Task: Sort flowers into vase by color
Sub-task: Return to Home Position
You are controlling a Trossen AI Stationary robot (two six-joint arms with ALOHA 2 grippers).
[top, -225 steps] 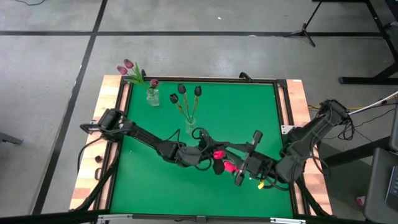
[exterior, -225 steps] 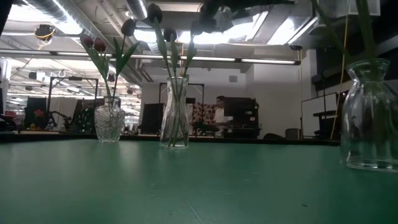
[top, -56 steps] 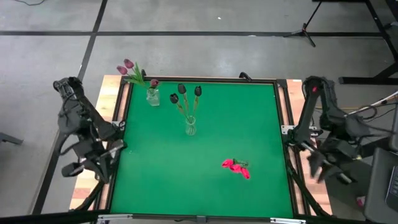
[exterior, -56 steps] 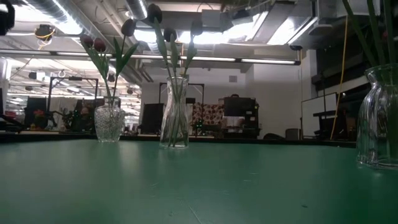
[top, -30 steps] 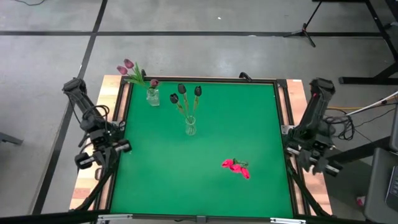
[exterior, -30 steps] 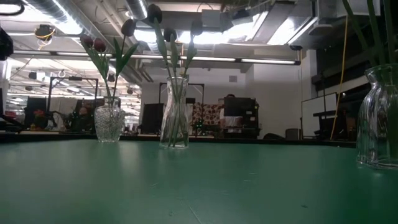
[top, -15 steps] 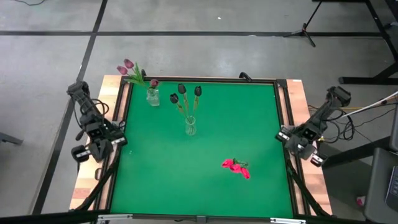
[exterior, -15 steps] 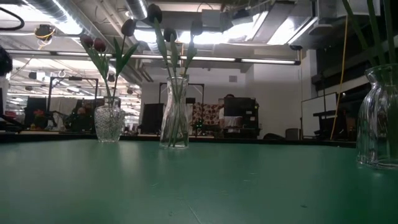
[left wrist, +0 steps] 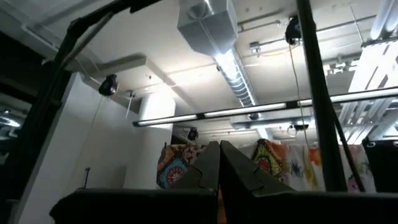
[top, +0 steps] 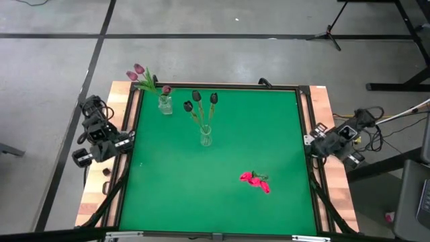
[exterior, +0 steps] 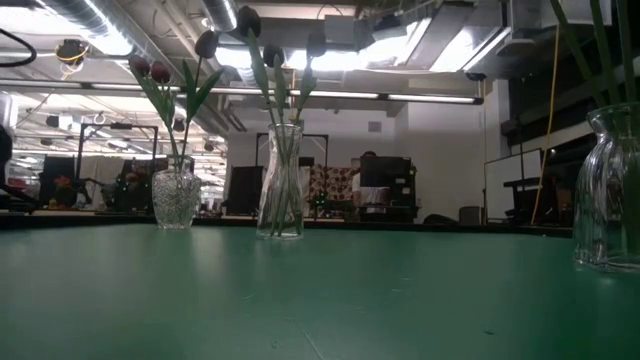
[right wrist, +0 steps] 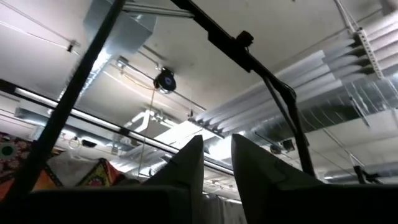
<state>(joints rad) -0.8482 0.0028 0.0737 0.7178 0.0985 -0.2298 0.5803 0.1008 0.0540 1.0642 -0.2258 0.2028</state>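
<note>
Three glass vases stand on the green table [top: 222, 202]. A round vase [top: 164, 105] at the far left holds mauve flowers [top: 138, 71]. A tall vase [exterior: 281, 180] near the middle holds near-black flowers [top: 197, 97]. A third vase [exterior: 608, 190] nearer the front right holds pink-red flowers [top: 254, 179]; their stems stand in its neck. My left gripper [left wrist: 219, 145] is shut and holds nothing; its arm [top: 99, 138] is folded at the table's left edge. My right gripper [right wrist: 216, 142] is open, with nothing between its fingers; its arm [top: 336, 141] is folded at the right edge. Both grippers point up at the ceiling.
A wooden frame [top: 122, 121] borders the table on its left and right sides. Cables [top: 376, 131] lie behind the right arm. In the low view a person [exterior: 368, 180] shows far off in the room.
Both arms have folded back onto their bases, the left toward the table's left edge, the right toward the right edge while swinging toward the far edge. Both grippers have tipped. The pink-red flowers and their vase have moved a little to the right; the other vases and flowers have stayed where they were.
</note>
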